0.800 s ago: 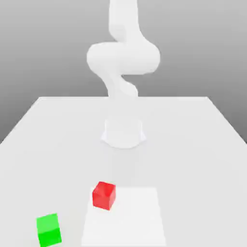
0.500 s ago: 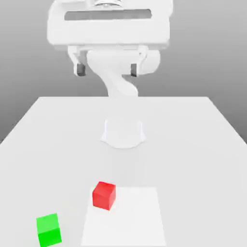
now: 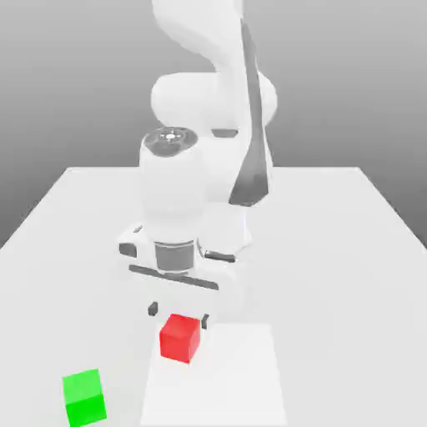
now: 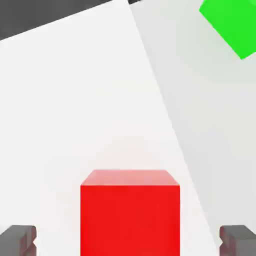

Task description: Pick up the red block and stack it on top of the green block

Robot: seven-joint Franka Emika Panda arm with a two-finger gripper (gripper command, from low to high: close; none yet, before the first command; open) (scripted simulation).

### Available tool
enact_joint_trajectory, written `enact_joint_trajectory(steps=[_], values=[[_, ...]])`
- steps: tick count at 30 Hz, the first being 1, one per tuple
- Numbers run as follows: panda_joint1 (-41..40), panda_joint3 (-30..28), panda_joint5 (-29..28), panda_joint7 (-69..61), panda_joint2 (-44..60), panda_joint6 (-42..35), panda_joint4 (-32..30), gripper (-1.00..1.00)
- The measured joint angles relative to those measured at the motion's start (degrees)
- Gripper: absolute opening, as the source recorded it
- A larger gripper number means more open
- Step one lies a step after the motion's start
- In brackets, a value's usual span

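The gripper (image 3: 178, 313) hangs pointing down just above the red block (image 3: 180, 337), fingers (image 4: 19, 239) spread wide on either side, holding and touching nothing. This looks like the approach before the grasp: next it must sink until the pads flank the cube, then close. The red block sits on the white square sheet; the green block (image 3: 84, 398) rests apart, toward the exterior view's left.
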Motion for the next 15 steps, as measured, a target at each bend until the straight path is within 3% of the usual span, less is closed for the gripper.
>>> enact_joint_trajectory(steps=[1,2,9,15], values=[[-0.1,0.1,0.1,-0.1,2.1,1.8,0.3,0.00],[-0.2,0.2,0.1,-0.1,3.1,2.7,0.4,-1.00],[-0.3,0.3,-0.1,0.1,2.9,2.5,0.4,-1.00],[-0.4,0.2,-0.8,0.6,-8.3,-7.1,-1.2,-1.00]])
